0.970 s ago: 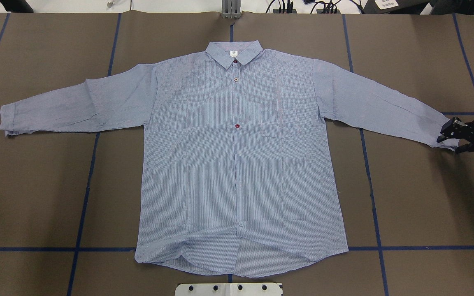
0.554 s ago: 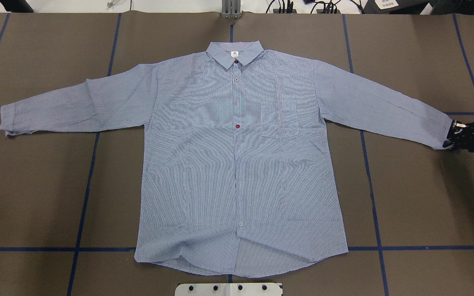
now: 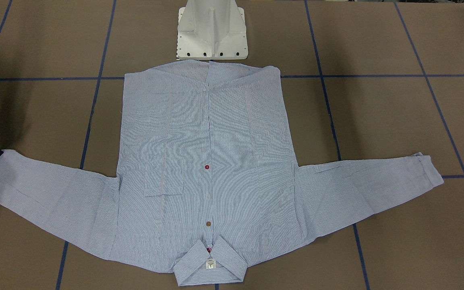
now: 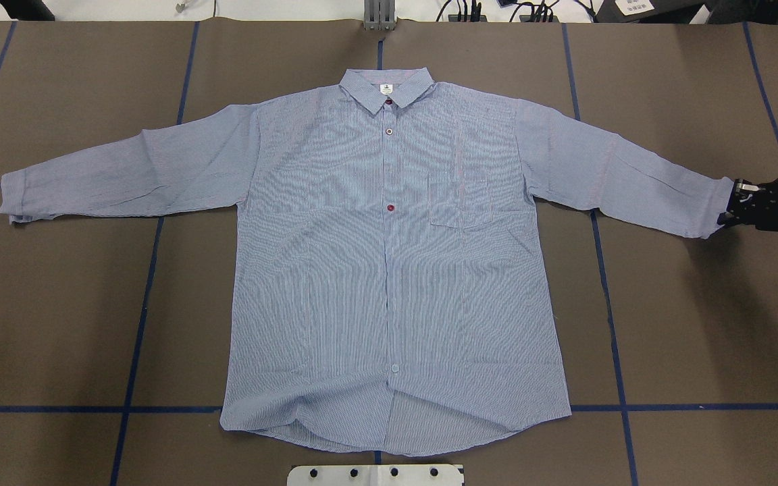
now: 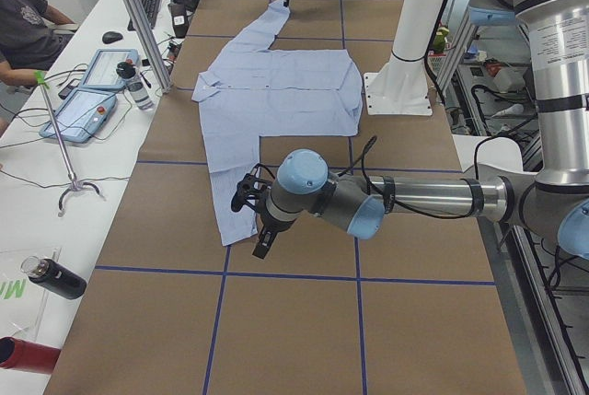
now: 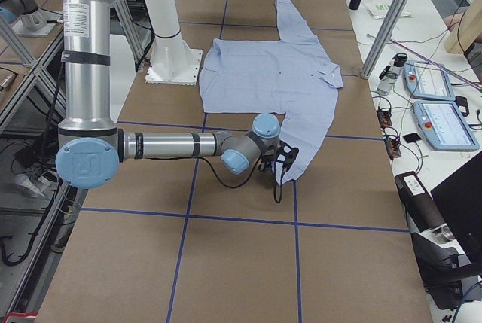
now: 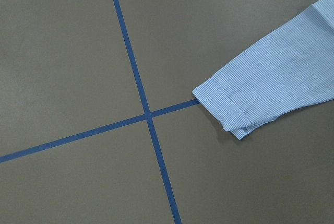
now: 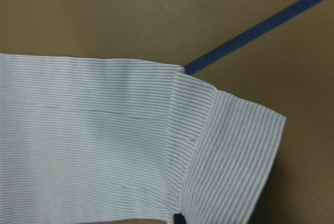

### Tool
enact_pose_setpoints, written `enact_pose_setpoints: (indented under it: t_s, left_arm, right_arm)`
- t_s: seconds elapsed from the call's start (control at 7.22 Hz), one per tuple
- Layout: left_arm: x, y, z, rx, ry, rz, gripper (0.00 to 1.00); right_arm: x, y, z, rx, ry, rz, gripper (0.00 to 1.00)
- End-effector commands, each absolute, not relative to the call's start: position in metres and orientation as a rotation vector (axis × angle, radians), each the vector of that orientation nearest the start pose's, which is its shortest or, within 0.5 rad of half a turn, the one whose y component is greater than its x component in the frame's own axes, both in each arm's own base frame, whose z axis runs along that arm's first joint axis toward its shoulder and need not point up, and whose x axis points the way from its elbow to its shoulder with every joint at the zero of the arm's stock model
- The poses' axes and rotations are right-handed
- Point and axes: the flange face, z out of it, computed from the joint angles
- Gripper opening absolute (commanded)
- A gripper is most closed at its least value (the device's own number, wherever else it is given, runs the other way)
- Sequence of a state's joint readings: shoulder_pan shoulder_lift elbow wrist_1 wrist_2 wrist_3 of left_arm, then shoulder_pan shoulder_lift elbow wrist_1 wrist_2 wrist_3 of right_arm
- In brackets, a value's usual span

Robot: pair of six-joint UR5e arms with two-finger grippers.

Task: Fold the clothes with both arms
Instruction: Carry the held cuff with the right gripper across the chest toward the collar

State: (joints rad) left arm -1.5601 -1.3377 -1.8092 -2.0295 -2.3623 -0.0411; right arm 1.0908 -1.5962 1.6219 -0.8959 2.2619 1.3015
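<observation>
**While the shirt point(image 4: 389, 270) lies spread flat, the right gripper point(image 4: 730, 206) pinches one cuff point(image 8: 229, 151)**

Though the shirt fills the middle of the overhead view on the brown table point(image 4: 58, 304), collar toward the top edge, only the sleeve end at the right edge is held, the right gripper clamped on it. At lower centre of the left side view, the left gripper point(image 5: 255, 220) hangs near the other cuff point(image 7: 229, 114); its jaws stand wide open.
</observation>
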Motion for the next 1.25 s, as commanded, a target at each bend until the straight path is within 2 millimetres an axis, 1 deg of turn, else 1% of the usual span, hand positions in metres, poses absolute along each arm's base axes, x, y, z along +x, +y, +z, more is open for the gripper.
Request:
enact_pose_setpoints:
  t_s: [0.0,0.14,0.28,0.42,0.55,0.69,0.83,0.97,1.11]
  left_arm:
    - [-0.058,-0.414,0.592,0.417,0.788,0.154,1.00]
    - [-0.057,-0.415,0.594,0.415,0.788,0.155,1.00]
    - [-0.057,-0.414,0.595,0.414,0.788,0.156,1.00]
    - [-0.057,-0.415,0.594,0.417,0.788,0.157,1.00]
    - [-0.057,-0.415,0.595,0.415,0.788,0.156,1.00]
    - [-0.057,-0.415,0.597,0.412,0.787,0.155,1.00]
    - [-0.057,-0.414,0.596,0.414,0.788,0.156,1.00]
    - [-0.057,-0.415,0.594,0.417,0.788,0.157,1.00]
    - [-0.057,-0.415,0.594,0.417,0.788,0.157,1.00]
  right_arm:
    - [-0.202,-0.518,0.442,-0.085,-0.967,0.509,0.00]
    - [-0.235,-0.539,0.389,-0.084,-0.978,0.472,0.00]
    - [-0.269,-0.548,0.345,-0.090,-0.979,0.444,0.00]
    - [-0.313,-0.552,0.304,-0.078,-0.982,0.429,0.00]
    - [-0.369,-0.563,0.263,-0.073,-0.990,0.434,0.00]
    - [-0.408,-0.582,0.225,-0.067,-1.000,0.428,0.00]
    - [-0.445,-0.585,0.205,-0.084,-0.996,0.413,0.00]
    - [-0.472,-0.591,0.177,-0.022,-0.984,0.426,0.00]
    - [-0.499,-0.578,0.161,0.001,-0.987,0.402,0.00]
